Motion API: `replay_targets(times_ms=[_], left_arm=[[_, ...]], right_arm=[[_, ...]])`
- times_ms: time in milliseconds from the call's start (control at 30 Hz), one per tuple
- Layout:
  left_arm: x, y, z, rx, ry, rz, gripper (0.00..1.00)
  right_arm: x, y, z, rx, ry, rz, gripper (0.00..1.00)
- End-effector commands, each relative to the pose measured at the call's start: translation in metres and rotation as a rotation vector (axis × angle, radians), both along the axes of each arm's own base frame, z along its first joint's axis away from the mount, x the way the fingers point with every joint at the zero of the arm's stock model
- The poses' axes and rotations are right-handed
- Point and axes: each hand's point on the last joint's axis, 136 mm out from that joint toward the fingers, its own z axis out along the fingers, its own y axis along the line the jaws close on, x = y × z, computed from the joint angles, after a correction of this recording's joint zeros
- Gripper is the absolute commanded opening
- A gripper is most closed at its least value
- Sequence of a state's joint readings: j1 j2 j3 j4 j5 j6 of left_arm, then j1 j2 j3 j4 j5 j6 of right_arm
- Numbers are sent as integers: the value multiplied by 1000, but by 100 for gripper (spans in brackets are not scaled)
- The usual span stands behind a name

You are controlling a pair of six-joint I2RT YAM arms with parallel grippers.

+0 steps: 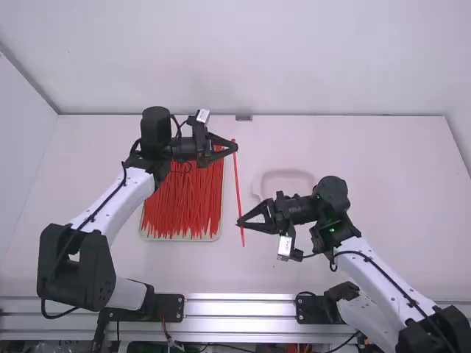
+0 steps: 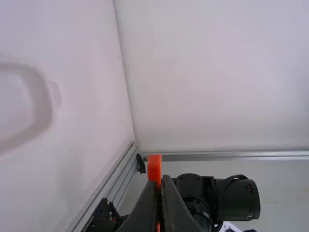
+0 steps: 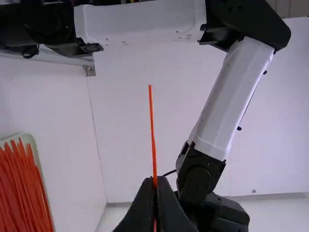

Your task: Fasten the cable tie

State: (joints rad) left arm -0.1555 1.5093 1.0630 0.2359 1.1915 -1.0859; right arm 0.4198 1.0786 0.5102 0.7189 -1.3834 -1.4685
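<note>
Your high view was bright and evenly lit, with soft light that seemed to fall from overhead. The white table (image 1: 383, 162) carried only pale, soft-edged shadows, one beside the left arm (image 1: 110, 202) at centre left and one beneath the right arm (image 1: 375, 272) at lower right. You met no hard glare. Your left wrist view was flat and pale, dimming slightly towards the lower left. In your right wrist view, the red cable tie (image 3: 151, 130) stood bright against evenly lit white.

The table (image 1: 397, 169) right of the held cable tie (image 1: 238, 184) gives passage; tie pile (image 1: 184, 202) blocks its left.
</note>
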Motion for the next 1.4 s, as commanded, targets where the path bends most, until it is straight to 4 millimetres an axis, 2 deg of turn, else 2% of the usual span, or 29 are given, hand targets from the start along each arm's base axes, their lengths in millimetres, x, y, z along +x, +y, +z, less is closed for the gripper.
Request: replay_targets(times_ms=[0, 267, 433, 500, 667, 900, 1233, 1367], left_arm=[[-5, -4, 6, -4, -46, -35, 2], [-11, -4, -3, 21, -87, -68, 2], [-12, -4, -2, 37, -179, -80, 2], [-11, -4, -3, 40, -191, -82, 2], [-11, -4, -3, 43, -207, -82, 2], [-11, -4, -3, 51, -249, -88, 2], [-11, -4, -3, 52, -258, -89, 2], [-12, -4, -3, 51, -258, -90, 2]], right_arm=[[-2, 0, 12, 13, -30, 17, 0], [-4, -1, 12, -13, 63, 31, 0], [-3, -1, 11, -30, 121, 29, 0], [-1, 0, 11, -36, 147, 17, 0], [20, 4, 2, -60, 240, -108, 0], [18, 4, 1, -64, 254, -97, 0], [19, 4, 4, -118, 553, -98, 0], [19, 4, 5, -120, 583, -99, 0]])
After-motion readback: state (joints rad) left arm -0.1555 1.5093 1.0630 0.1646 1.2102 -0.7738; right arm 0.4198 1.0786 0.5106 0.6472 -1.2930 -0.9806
